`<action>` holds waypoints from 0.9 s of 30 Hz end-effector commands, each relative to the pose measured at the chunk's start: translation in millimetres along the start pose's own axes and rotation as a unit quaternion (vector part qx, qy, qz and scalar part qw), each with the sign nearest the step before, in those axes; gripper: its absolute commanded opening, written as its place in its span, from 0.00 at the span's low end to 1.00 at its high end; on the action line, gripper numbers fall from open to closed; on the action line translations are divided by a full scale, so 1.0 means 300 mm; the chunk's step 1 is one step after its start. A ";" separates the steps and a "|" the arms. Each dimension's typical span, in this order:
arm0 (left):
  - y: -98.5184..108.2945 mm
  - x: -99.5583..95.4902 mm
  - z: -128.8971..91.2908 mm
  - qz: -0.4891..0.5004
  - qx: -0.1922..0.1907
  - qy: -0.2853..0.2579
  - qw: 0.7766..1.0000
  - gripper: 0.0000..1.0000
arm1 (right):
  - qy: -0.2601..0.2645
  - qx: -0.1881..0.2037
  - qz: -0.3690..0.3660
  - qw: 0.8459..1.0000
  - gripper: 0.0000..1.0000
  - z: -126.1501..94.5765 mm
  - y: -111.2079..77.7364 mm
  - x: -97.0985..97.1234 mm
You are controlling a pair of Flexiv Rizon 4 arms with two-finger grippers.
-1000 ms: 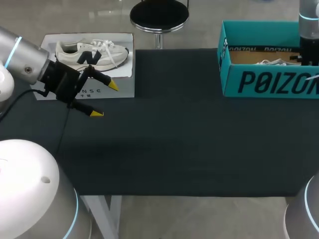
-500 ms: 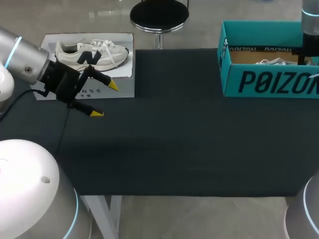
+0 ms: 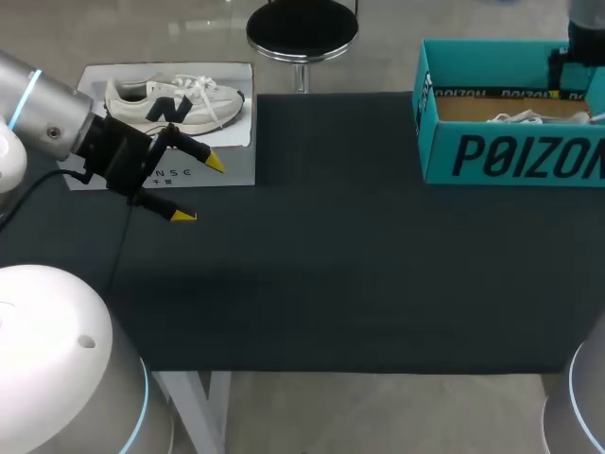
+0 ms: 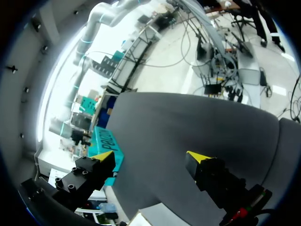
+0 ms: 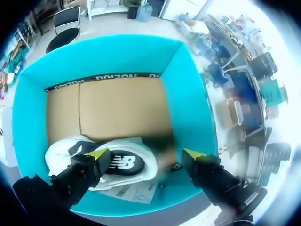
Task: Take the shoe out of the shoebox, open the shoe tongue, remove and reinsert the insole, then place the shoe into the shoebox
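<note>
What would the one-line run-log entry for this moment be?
stage: shoe in shoebox, put back and released | right end effector: open, over shoe | left end effector: open, empty

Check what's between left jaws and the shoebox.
Bare black tabletop up to the shoebox, bar the printed sheet's corner at the left end; head view shows it.

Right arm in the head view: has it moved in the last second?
Yes. The right arm has drawn back from the front wall of the shoebox toward its far rim.
</note>
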State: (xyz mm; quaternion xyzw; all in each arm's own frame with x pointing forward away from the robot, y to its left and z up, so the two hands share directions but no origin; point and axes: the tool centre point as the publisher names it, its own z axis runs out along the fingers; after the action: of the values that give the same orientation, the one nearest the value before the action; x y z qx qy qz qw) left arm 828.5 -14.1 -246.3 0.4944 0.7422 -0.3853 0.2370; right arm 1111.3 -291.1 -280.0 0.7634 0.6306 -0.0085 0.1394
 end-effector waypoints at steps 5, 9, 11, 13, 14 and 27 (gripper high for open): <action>0.000 -0.001 0.001 0.000 -0.001 0.002 1.000 1.00 | 0.058 -0.021 -0.046 0.997 1.00 -0.183 -0.027 0.093; 0.000 -0.001 0.001 0.000 -0.001 0.002 1.000 1.00 | 0.068 -0.006 -0.072 0.995 1.00 -0.252 -0.093 0.174; 0.000 -0.001 0.001 0.000 -0.001 0.002 1.000 1.00 | 0.074 0.005 -0.081 0.994 1.00 -0.277 -0.144 0.210; 0.000 -0.001 0.001 0.000 -0.001 0.002 1.000 1.00 | 0.088 0.011 -0.088 0.992 1.00 -0.294 -0.205 0.245; 0.000 -0.001 0.001 0.000 -0.001 0.002 1.000 1.00 | 0.089 0.016 -0.092 0.992 1.00 -0.304 -0.241 0.265; 0.000 -0.001 0.001 0.000 -0.001 0.002 1.000 1.00 | 0.134 0.027 -0.126 0.983 1.00 -0.354 -0.384 0.353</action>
State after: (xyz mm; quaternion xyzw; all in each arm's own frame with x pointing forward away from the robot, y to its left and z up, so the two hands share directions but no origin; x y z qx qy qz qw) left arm 828.5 -14.1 -246.3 0.4944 0.7422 -0.3853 0.2370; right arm 1010.0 -144.8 -220.1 0.6760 0.7346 0.0523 0.0257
